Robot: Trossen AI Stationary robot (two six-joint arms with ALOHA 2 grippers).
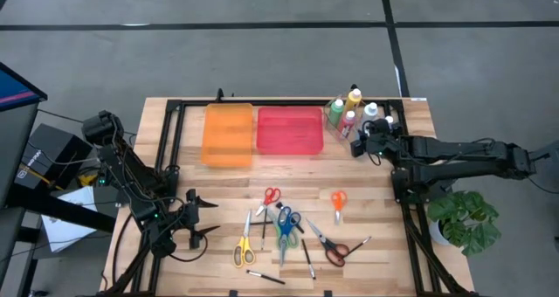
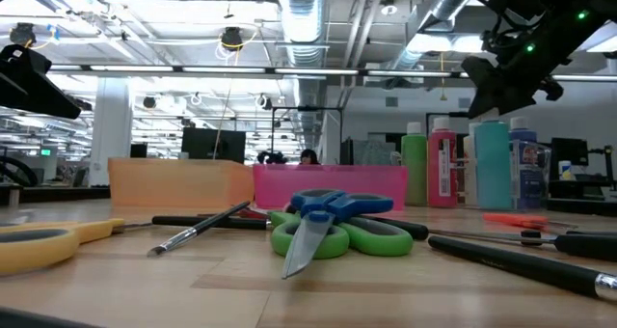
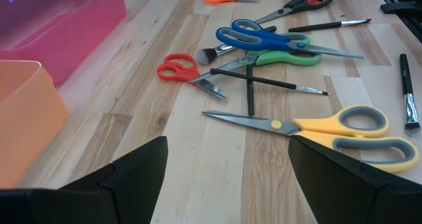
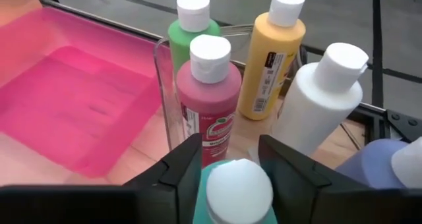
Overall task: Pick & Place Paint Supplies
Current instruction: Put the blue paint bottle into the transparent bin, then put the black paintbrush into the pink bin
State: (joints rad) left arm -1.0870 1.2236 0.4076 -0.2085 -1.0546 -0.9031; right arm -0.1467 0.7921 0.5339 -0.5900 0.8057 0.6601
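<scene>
While both arms hang over the bench, this is how it stands from left to right.

Left gripper (image 1: pixel 208 217): waits low at the near left of the table (image 1: pixel 384 262), jaws wide apart and empty, pointing at the scattered tools.

Orange tray (image 1: pixel 228 134): far left of centre, nothing showing in it.

Pink tray (image 1: pixel 290 129): touching the orange one on its right, also bare.

Scissors and brushes: strewn across the near middle. Yellow scissors (image 1: pixel 244 247) lie furthest left, then red scissors (image 1: pixel 271 196), a blue and a green pair overlapping (image 1: pixel 286 227), small orange scissors (image 1: pixel 338 201), and dark red scissors (image 1: pixel 330 248); thin brushes (image 1: pixel 307 258) lie among them.

Paint bottles: clustered at the far right corner, just right of the pink tray: green (image 1: pixel 336 112), pink (image 1: pixel 348 123), yellow (image 1: pixel 354 97) and white (image 1: pixel 370 113).

Right gripper (image 4: pixel 229 159): at that cluster, its jaws straddling a blue-green bottle with a white cap (image 4: pixel 237 188); whether they still press it I cannot tell.

Step in hand: as I judge it, letting go of the bottle; no supply is in a tray.

Next move: likely open further and draw away, leaving the bottle standing with the others.
</scene>
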